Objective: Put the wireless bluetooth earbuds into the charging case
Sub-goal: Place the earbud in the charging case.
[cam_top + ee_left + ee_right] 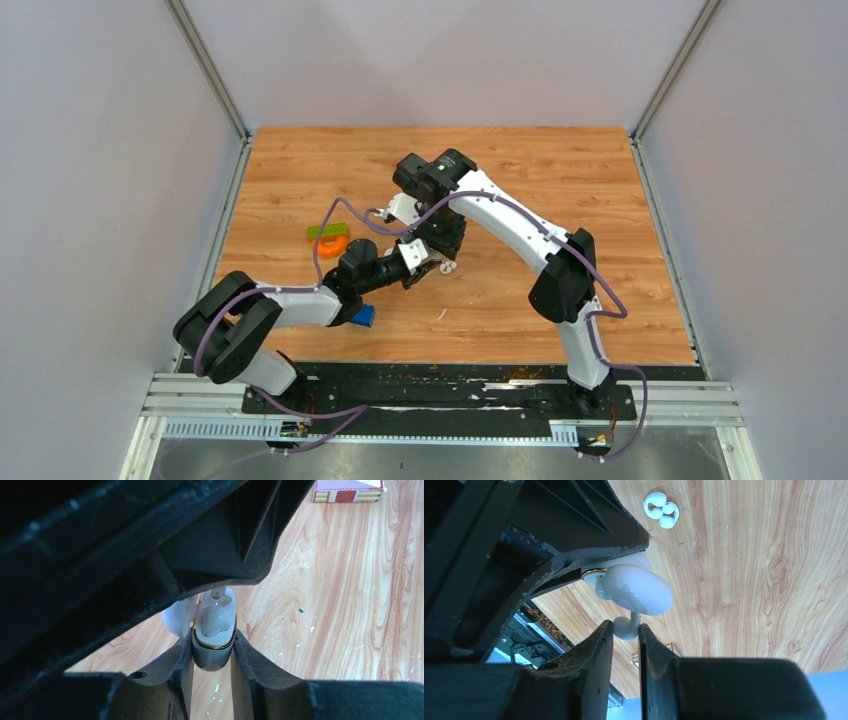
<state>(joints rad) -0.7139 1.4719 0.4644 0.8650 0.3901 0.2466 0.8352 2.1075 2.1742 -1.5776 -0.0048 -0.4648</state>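
White plastic with a gold rim: the charging case is off the table, clamped across its narrow width by the left gripper, whose pads press on both side walls. Its lid is hinged open to one side. The case's long axis runs straight away from the left wrist, toward the right arm.

One seated earbud occupies the near well. The right gripper is pinched on a second, the held earbud. Its jaws are nearly together on the small rounded end, and a thin neck rises from there toward the case. In the left wrist view this piece shows at the far end of the case, directly under the right gripper's finger, touching or all but touching the rim (contact cannot be confirmed).

Finding: the coming move turns on that far well. The held earbud lies just beyond the seated one along the case's long axis. The right arm is the nearer and the only one free to act, so it likely needs a short push into the well while the left holds the case steady. Risk: a tilted entry could catch the gold rim.

Loose earbuds lie clustered on the table, just below both grippers.
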